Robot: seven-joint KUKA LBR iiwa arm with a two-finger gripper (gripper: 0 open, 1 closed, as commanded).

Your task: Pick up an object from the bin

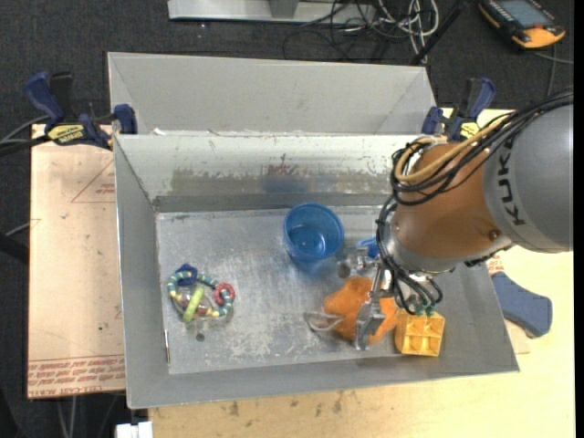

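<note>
Camera view: the grey metal bin (255, 286) has a scuffed, scratched floor and stands on light wooden boards, with cables (406, 7) behind it. The gripper (367, 325) is down at the front right corner on an orange lumpy thing (345, 301); whether it is clenched cannot be told. A yellow block (420, 334) lies just beside it. A blue cup (313, 234) stands mid-bin, and a coloured ring toy (199, 297) lies front left.

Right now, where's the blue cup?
In the camera view, the blue cup sits centrally near the back wall of the bin, up-left of the end effector and the orange object beside it.
</note>
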